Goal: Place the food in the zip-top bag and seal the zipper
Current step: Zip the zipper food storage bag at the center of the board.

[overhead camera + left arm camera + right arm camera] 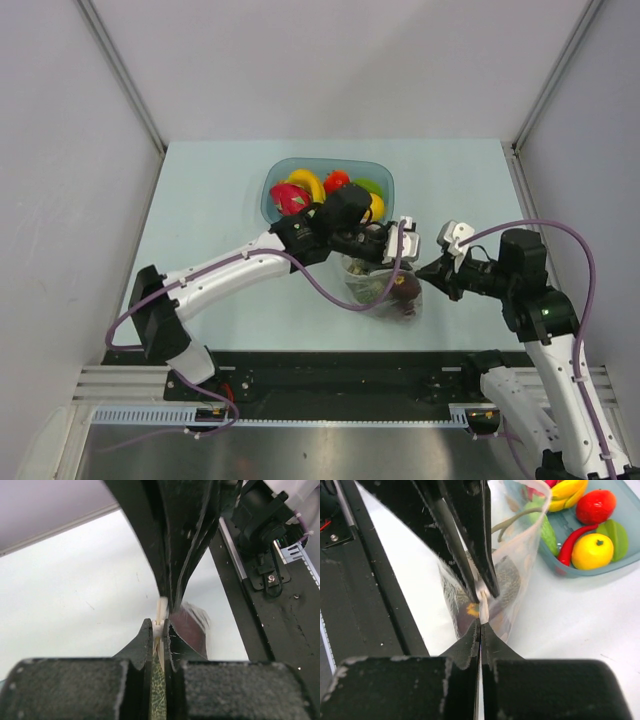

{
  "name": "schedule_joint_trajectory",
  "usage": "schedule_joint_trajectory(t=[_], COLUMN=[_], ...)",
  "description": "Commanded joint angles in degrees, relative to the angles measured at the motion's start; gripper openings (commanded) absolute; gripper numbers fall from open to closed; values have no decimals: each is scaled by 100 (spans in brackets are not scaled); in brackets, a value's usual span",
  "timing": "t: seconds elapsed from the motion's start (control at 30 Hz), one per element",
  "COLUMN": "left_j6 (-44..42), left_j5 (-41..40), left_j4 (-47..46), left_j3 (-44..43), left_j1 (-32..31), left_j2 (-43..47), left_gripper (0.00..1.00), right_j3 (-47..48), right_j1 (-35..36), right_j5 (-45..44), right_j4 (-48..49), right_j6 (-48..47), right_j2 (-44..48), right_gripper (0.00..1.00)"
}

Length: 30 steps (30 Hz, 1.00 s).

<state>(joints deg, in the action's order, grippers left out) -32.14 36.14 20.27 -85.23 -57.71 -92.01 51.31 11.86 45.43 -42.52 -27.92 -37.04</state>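
Observation:
The zip-top bag [383,287] stands at the table's middle, dotted and clear. Inside it show the dark red grapes [405,293] and the grey-green bumpy ball [368,281]. My left gripper [408,262] and right gripper [428,272] meet tip to tip at the bag's right upper corner. In the left wrist view the left gripper [159,623] is shut on the white zipper strip [161,609], with the ball [159,690] and grapes [192,625] behind. In the right wrist view the right gripper [481,624] is shut on the same edge of the bag [522,555]; the bag's far end gapes open.
The blue bowl [275,183] stands just behind the bag with a banana, dragon fruit and other toy food. It also shows in the right wrist view [625,555]. The black rail [330,375] runs along the near table edge. Grey walls stand on both sides.

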Motion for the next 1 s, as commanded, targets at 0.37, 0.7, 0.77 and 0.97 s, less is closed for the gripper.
schedule_joint_trajectory(t=[0.37, 0.7, 0.77, 0.97], left_j6=[-503, -591, -592, -284], left_j5=[-660, -846, -741, -196], left_j4=[793, 970, 952, 549], left_j3=[253, 780, 798, 517], left_j1=[717, 1421, 1421, 1079], left_j2=[376, 1044, 1115, 1027], left_gripper=[9, 9, 4, 0], right_j3=[116, 11, 37, 441], right_j1=[-886, -1309, -1309, -1230], right_j5=[467, 519, 809, 1363], right_j4=[-151, -125, -72, 165], right_j6=[-337, -354, -285, -275], right_j2=[214, 153, 48, -567], right_gripper=[0, 0, 6, 84])
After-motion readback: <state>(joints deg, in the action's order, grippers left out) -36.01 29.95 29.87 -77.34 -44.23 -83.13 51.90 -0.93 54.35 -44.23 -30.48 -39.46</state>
